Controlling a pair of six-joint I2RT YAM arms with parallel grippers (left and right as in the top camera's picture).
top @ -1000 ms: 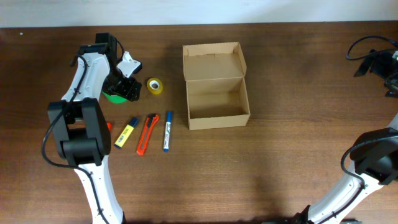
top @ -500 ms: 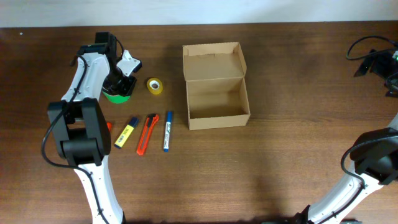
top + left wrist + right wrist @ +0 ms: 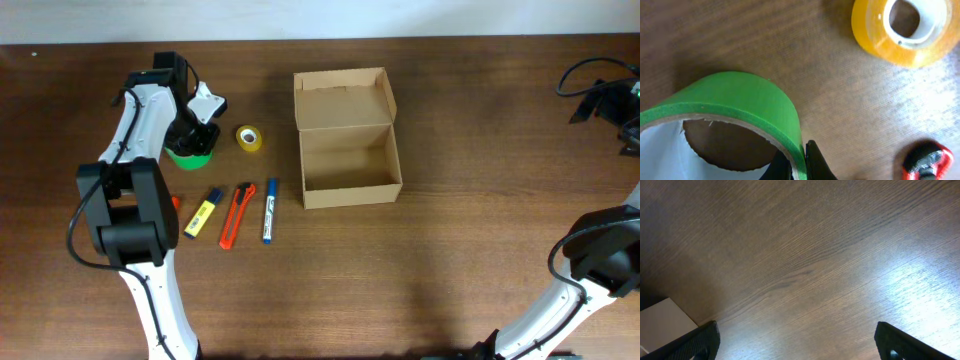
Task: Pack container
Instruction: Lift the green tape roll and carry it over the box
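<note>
The container [image 3: 348, 140], a brown cardboard box with its flap lid folded back, stands open in the middle of the table with nothing showing inside. At the far left my left gripper [image 3: 193, 140] is shut on the wall of a green tape roll [image 3: 187, 152]; in the left wrist view one finger is inside the green tape roll [image 3: 735, 107] and the other outside, at the left gripper [image 3: 799, 167]. A yellow tape roll [image 3: 249, 138] [image 3: 900, 30] lies just to its right. My right gripper [image 3: 797, 340] is open over bare table, at the far right edge of the overhead view [image 3: 622, 110].
In front of the tape rolls lie a yellow highlighter [image 3: 203, 213], an orange utility knife [image 3: 235, 215] and a blue marker [image 3: 269, 211] in a row. A small orange-red thing [image 3: 175, 203] shows beside the left arm.
My left gripper has closed on the green tape roll's wall; one second ago its fingers stood apart. The right arm and the other things have not moved.
</note>
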